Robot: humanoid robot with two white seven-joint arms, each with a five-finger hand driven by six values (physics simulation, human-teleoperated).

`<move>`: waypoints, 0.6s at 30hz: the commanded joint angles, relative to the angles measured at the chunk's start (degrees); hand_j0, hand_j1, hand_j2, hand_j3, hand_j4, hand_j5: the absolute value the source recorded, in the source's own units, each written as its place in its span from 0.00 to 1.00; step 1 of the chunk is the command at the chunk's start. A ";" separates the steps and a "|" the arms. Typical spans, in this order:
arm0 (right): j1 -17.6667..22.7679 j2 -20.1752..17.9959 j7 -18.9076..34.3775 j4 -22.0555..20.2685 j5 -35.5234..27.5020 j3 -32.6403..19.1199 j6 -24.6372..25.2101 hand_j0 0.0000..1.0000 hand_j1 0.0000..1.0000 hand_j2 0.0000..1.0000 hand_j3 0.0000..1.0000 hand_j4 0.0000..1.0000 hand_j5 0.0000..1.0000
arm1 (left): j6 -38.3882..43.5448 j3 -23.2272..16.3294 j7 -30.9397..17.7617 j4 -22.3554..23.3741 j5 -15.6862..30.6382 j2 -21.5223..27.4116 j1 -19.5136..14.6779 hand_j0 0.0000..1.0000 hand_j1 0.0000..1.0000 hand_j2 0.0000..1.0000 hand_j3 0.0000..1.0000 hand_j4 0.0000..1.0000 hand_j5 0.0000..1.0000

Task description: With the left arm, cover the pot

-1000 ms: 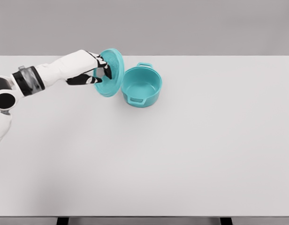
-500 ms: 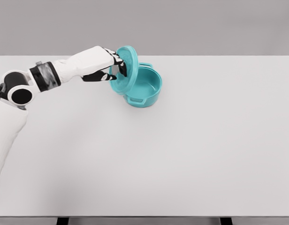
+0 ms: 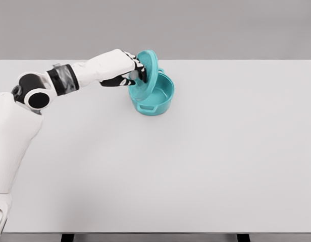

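A teal pot with two side handles stands on the white table, left of centre toward the far edge. My left hand is shut on a teal lid, gripping it from the left. The lid is tilted steeply, almost on edge, over the pot's left rim, and its lower edge overlaps the pot's opening. The right part of the pot's inside still shows. Whether lid and rim touch I cannot tell. The right arm is out of view.
My left arm stretches in from the lower left across the table's far left part. The table's front edge runs along the bottom of the view.
The left hand has carried the lid rightward, from beside the pot's left side to over its left rim. The arm has extended further in. The pot has not moved.
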 commanded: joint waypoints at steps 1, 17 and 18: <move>0.00 0.00 0.01 0.03 0.00 0.00 0.00 1.00 1.00 1.00 1.00 1.00 1.00 | 0.18 -0.17 0.05 0.40 0.04 -0.51 0.00 0.46 0.46 0.46 0.46 0.46 0.46; 0.00 0.00 0.01 -0.06 0.00 0.00 0.00 1.00 1.00 1.00 1.00 1.00 1.00 | 0.18 -0.17 0.13 4.36 -0.75 -2.09 -0.44 0.48 0.48 0.48 0.48 0.48 0.48; 0.00 0.00 0.01 -0.06 0.00 0.00 0.00 1.00 1.00 1.00 1.00 1.00 1.00 | 0.18 -0.17 0.05 4.44 -0.75 -2.09 -0.44 0.48 0.48 0.48 0.48 0.48 0.48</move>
